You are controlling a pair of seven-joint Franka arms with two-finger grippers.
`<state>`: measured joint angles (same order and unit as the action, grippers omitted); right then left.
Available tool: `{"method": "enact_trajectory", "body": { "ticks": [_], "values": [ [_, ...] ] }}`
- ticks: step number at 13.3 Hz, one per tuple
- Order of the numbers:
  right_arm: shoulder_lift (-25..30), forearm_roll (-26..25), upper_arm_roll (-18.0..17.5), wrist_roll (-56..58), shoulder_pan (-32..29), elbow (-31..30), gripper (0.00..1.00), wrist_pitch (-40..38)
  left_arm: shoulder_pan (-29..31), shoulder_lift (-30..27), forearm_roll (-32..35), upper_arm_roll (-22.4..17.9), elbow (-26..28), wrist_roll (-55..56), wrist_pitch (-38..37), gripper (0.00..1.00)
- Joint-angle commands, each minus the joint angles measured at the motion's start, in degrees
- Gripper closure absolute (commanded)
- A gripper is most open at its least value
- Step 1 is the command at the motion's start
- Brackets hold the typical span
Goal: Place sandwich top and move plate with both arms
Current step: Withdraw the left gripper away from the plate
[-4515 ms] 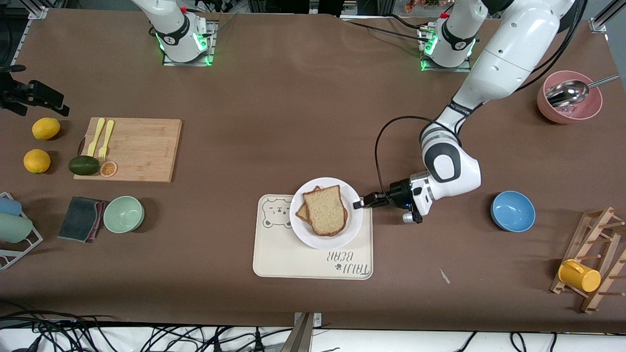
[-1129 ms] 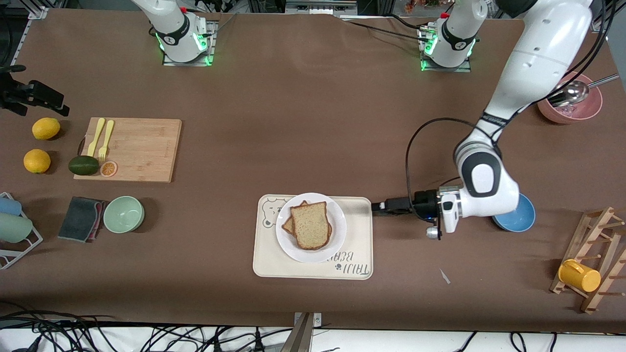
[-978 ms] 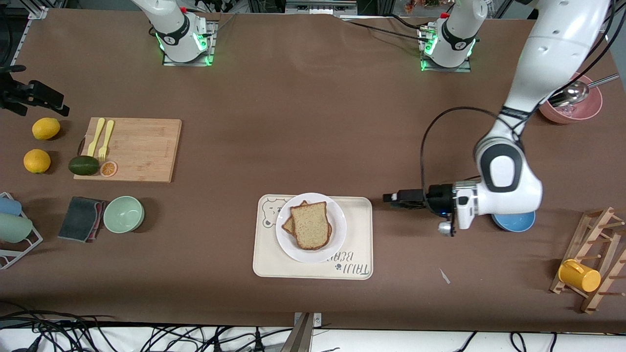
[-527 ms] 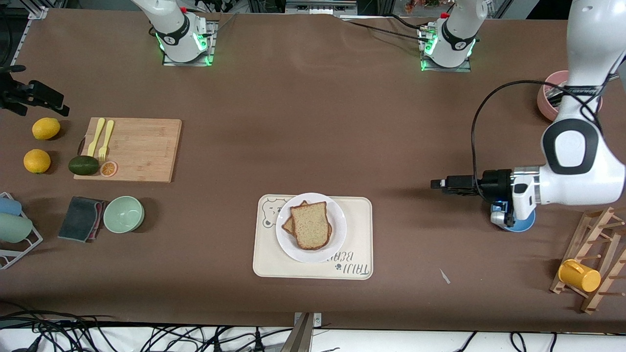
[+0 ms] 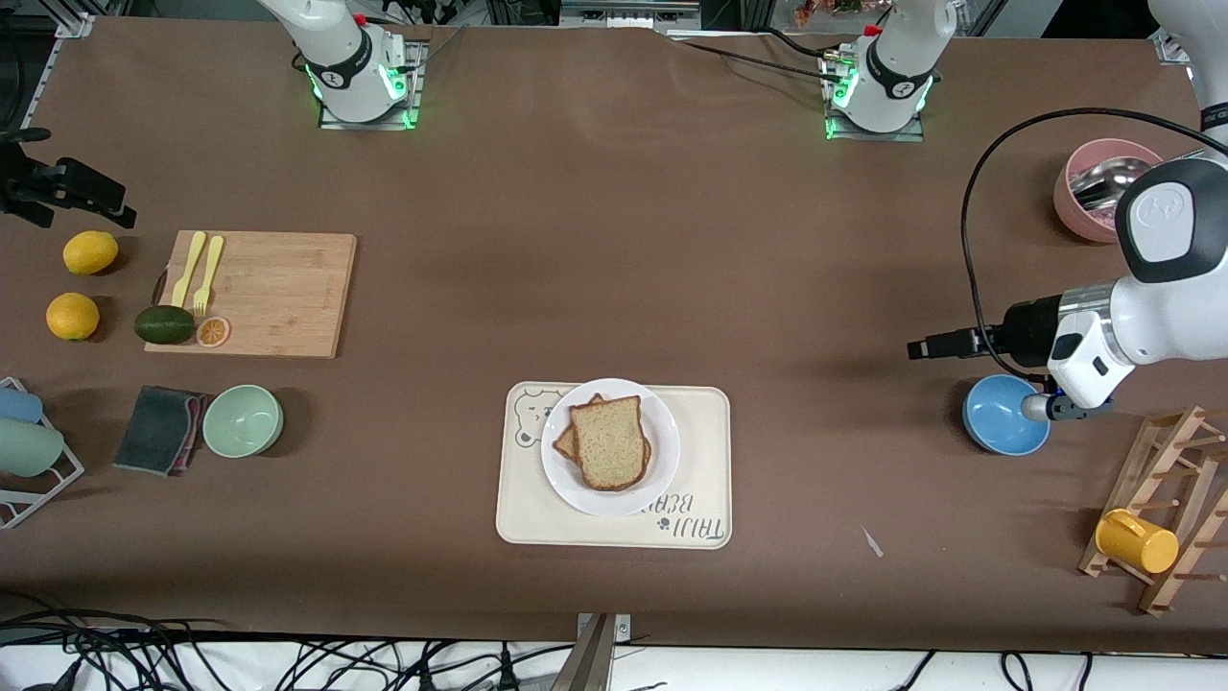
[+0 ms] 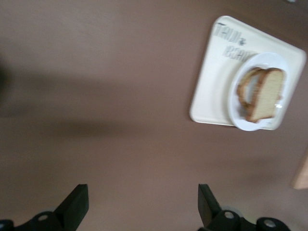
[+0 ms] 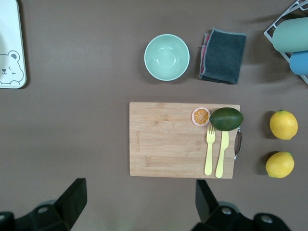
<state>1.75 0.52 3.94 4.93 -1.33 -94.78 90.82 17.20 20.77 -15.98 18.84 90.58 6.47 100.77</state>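
— So, where's the bread?

— Nearest me, the sandwich top point(image 5: 609, 441) lies on the plate point(image 5: 662, 470), now sitting on the bear tray point(image 5: 614, 528). Farther up, my left end effector point(image 5: 923, 347) has pulled away, fingers apart, empty, above the counter point(image 5: 576, 240) near the blue bowl point(image 5: 1003, 415).

— And the right?

— My right end effector point(image 7: 139, 204) waits, fingers apart, over the cutting board point(image 7: 163, 139). I judge the task done.

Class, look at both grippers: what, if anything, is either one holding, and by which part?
Nothing is held. The left gripper is open over bare table near the blue bowl; the right gripper is open above the cutting board.
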Motion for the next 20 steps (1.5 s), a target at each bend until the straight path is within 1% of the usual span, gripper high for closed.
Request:
{"method": "enact_trajectory", "body": {
  "ticks": [1,2,3,4,5,6,7,9,11,13,14,15,16,17,18,20],
  "values": [
    [-0.26,0.98,0.46,-0.36,0.36,0.82,0.0,-0.64,1.15,-0.82,4.39,0.32,-4.17,1.44,-7.92,0.0],
    [-0.26,0.98,0.46,-0.36,0.36,0.82,0.0,-0.64,2.47,-0.73,4.64,0.06,-5.93,1.44,-9.79,0.0],
    [-0.26,0.98,0.46,-0.36,0.36,0.91,0.0,-0.64,3.09,-0.81,5.68,-0.12,-6.29,1.44,-9.81,0.0],
    [-0.26,0.89,0.46,-0.36,0.36,0.83,0.0,-0.64,3.27,-1.07,10.05,-0.12,-6.64,1.44,-9.89,0.0],
    [-0.26,0.89,0.46,-0.36,0.36,0.91,0.0,-0.64,3.27,-1.95,15.83,0.4,-6.91,0.13,-9.81,0.0],
    [-0.26,0.89,0.46,-0.36,0.36,0.83,0.0,-0.64,3.27,-2.48,19.98,0.58,-7.0,-1.97,-9.81,0.0],
    [-0.26,0.97,0.46,-0.36,0.36,0.82,0.0,-0.64,3.45,-3.7,20.8,0.41,-6.74,-3.47,-9.89,0.0],
    [-0.26,0.97,0.46,-0.36,0.36,0.83,0.0,-0.64,5.72,-6.69,20.55,0.5,-5.95,-6.46,-10.16,0.0],
    [-0.26,0.97,0.46,-0.36,0.36,0.82,0.0,-0.64,5.91,-8.98,20.63,0.5,-5.42,-7.09,-10.51,0.0],
    [-0.26,0.89,0.46,-0.36,0.36,0.82,0.0,-0.64,5.82,-11.52,20.99,0.5,-3.67,-7.96,-10.42,0.0],
    [-0.26,0.89,0.46,-0.36,0.36,0.82,0.0,-0.64,5.82,-13.28,20.99,0.5,-1.92,-9.88,-10.42,0.0],
    [-0.26,0.97,0.46,-0.36,0.36,0.82,0.0,-0.64,5.39,-14.25,20.9,0.5,0.01,-10.77,-10.42,0.0],
    [-0.26,0.89,0.46,-0.36,0.36,0.82,0.0,-0.64,4.6,-14.7,20.73,0.24,0.81,-10.87,-10.42,0.0],
    [-0.26,0.89,0.46,-0.36,0.36,0.82,0.0,-0.64,2.24,-14.7,20.55,-1.07,0.91,-10.87,-10.34,0.0],
    [-0.26,0.89,0.46,-0.36,0.36,0.82,0.0,-0.64,-1.0,-14.79,20.29,-4.65,1.0,-11.3,-10.42,0.0],
    [-0.26,0.97,0.46,-0.36,0.36,0.82,0.0,-0.64,-10.31,-16.36,19.59,-13.87,2.4,-13.41,-10.34,0.0]
  ]
}}
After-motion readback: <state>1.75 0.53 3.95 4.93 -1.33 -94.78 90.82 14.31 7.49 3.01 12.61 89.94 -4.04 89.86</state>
